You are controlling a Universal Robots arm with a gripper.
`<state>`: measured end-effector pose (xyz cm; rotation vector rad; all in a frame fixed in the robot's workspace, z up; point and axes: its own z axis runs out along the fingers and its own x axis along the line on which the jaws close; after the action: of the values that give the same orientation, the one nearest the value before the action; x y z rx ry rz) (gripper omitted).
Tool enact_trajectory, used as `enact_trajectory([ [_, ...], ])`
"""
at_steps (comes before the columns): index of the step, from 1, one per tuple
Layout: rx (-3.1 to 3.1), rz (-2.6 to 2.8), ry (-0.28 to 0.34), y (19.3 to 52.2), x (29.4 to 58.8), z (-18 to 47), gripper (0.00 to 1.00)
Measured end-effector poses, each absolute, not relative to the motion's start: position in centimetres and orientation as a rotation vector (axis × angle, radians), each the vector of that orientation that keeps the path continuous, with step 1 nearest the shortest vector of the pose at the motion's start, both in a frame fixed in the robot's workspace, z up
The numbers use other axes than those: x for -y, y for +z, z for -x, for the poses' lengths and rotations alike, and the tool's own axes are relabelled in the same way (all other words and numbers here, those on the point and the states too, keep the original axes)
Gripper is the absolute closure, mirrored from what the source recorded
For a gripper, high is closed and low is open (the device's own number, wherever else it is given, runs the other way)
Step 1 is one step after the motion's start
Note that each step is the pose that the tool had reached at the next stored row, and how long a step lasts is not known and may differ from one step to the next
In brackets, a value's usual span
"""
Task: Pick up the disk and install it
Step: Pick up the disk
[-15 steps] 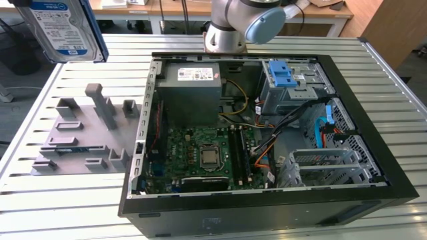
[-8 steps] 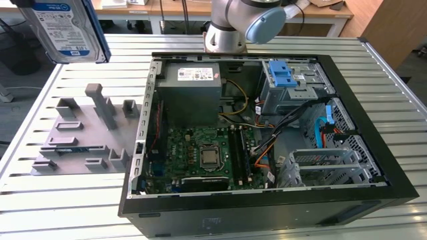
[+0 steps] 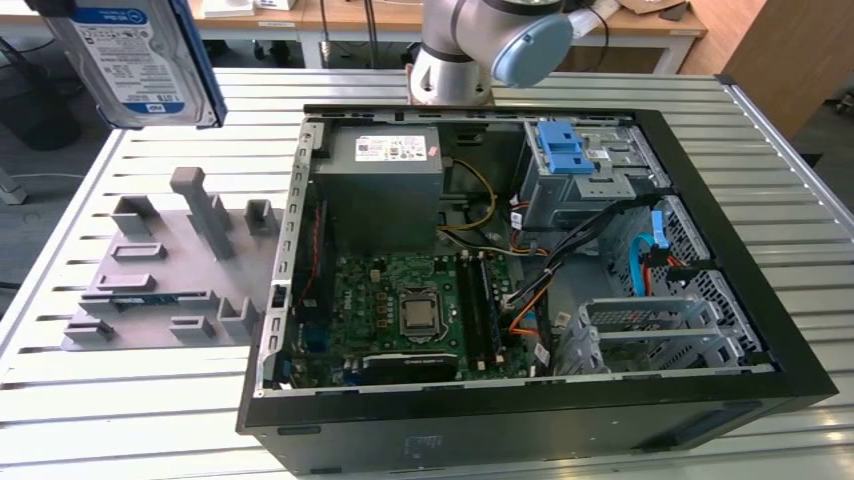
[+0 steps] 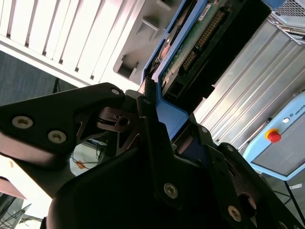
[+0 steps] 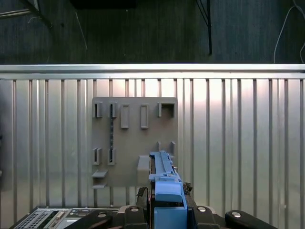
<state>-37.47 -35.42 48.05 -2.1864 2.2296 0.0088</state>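
Disk (image 3: 140, 65) clamped edge-on between gripper (image 5: 167, 196) jaws, high above grey fixture (image 3: 167, 265)

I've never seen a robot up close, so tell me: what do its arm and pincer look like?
The silver-grey tubular metal arm has thick rounded joints, one closed by a pale blue cap. The black angular pincer is built from flat, hinged link plates dotted with shiny silver screws, as seen in both wrist views.
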Motion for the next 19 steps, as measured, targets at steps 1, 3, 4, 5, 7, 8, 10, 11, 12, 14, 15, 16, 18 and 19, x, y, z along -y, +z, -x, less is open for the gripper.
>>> enact_trajectory([
  [1,-2.230,2.186,0.009,48.0,35.5,37.4,0.64],
  [3,-2.230,2.186,0.009,48.1,35.5,37.3,0.64],
  [4,-2.230,2.186,0.009,48.0,35.6,37.2,0.64],
  [5,-2.230,2.187,0.009,48.1,35.6,37.1,0.64],
  [7,-2.230,2.186,0.009,48.0,35.7,37.0,0.64],
  [8,-2.230,2.186,0.009,48.1,35.7,37.0,0.64],
  [10,-2.230,2.186,0.009,48.1,35.8,36.8,0.64],
  [11,-2.230,2.186,0.009,48.0,35.8,36.8,0.64],
  [12,-2.230,2.186,0.009,48.1,35.8,36.7,0.64],
  [14,-2.230,2.186,0.009,48.1,35.9,36.6,0.64],
  [15,-2.230,2.186,0.009,48.0,35.9,36.5,0.64],
  [16,-2.230,2.186,0.009,48.1,36.0,36.5,0.64],
  [18,-2.230,2.186,0.009,48.1,36.0,36.4,0.64],
  [19,-2.230,2.186,0.009,48.1,36.0,36.3,0.64],
])
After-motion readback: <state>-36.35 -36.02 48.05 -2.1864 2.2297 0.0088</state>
